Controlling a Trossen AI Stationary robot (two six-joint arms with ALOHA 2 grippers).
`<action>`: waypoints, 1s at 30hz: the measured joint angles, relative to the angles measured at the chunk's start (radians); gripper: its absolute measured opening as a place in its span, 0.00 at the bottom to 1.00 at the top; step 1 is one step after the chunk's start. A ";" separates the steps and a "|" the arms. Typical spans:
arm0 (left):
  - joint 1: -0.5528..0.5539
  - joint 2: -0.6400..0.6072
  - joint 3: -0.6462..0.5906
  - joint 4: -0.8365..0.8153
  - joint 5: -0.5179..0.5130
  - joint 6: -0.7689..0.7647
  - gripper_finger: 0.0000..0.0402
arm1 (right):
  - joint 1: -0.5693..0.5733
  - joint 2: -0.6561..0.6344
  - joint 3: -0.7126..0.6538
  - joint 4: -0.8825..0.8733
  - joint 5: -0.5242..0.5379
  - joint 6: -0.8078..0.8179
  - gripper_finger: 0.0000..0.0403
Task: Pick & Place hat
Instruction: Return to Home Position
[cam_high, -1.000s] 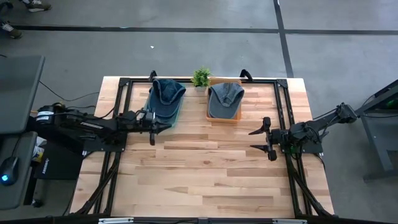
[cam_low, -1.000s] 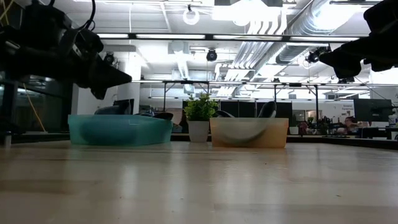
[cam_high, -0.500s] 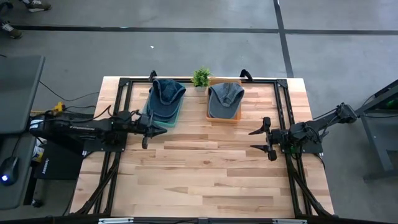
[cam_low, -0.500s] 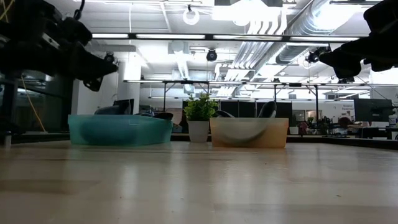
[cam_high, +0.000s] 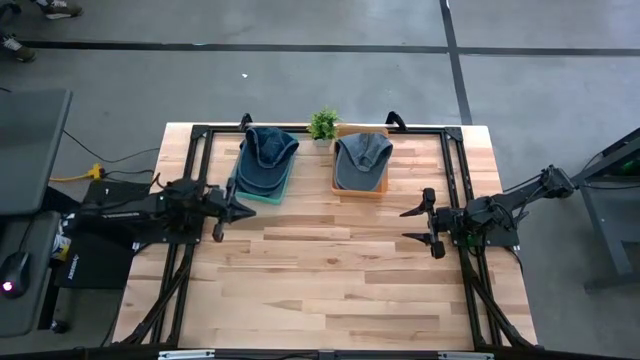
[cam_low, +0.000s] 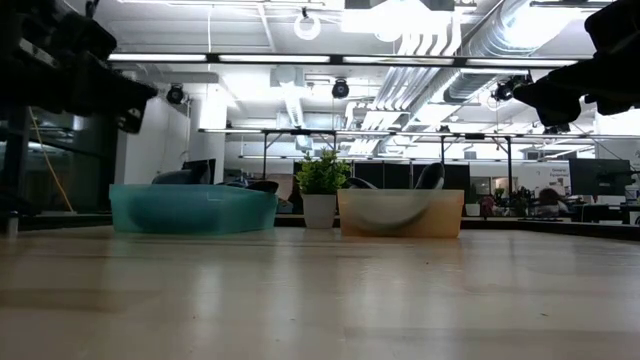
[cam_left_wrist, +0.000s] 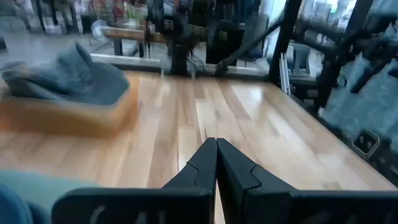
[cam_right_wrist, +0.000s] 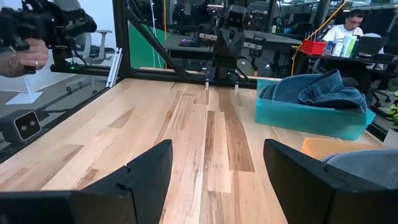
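A blue denim hat (cam_high: 267, 150) lies in a teal tray (cam_high: 276, 195) at the table's far side. A grey-blue hat (cam_high: 362, 158) lies in a tan tray (cam_high: 362, 190) beside it. Both hats show in the right wrist view: the denim hat (cam_right_wrist: 317, 90) and the grey-blue hat (cam_right_wrist: 367, 163). My left gripper (cam_high: 240, 207) is shut with nothing in it, and hovers at the near left of the teal tray. Its fingers (cam_left_wrist: 216, 163) meet in the left wrist view. My right gripper (cam_high: 407, 224) is open over the table's right side, apart from both trays.
A small potted plant (cam_high: 322, 124) stands between the two trays at the far edge. A black frame (cam_high: 452, 170) runs around the table top. Bare wood (cam_high: 330, 280) fills the middle and near part. A seated person (cam_right_wrist: 351, 25) shows in the room beyond.
My left gripper has drawn back toward the table's left edge, away from the teal tray, and has risen somewhat in the low view. Both hats and my right arm have kept still.
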 joint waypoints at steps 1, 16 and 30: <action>0.000 -0.024 0.002 0.001 -0.003 -0.001 0.00 | 0.000 0.000 0.000 0.000 0.000 0.000 0.61; 0.000 -0.133 0.012 -0.046 -0.146 0.046 0.00 | 0.000 0.000 0.000 0.000 0.000 0.000 0.61; 0.000 -0.130 0.012 -0.051 -0.236 0.052 0.00 | 0.000 0.000 0.000 0.000 0.000 0.000 0.61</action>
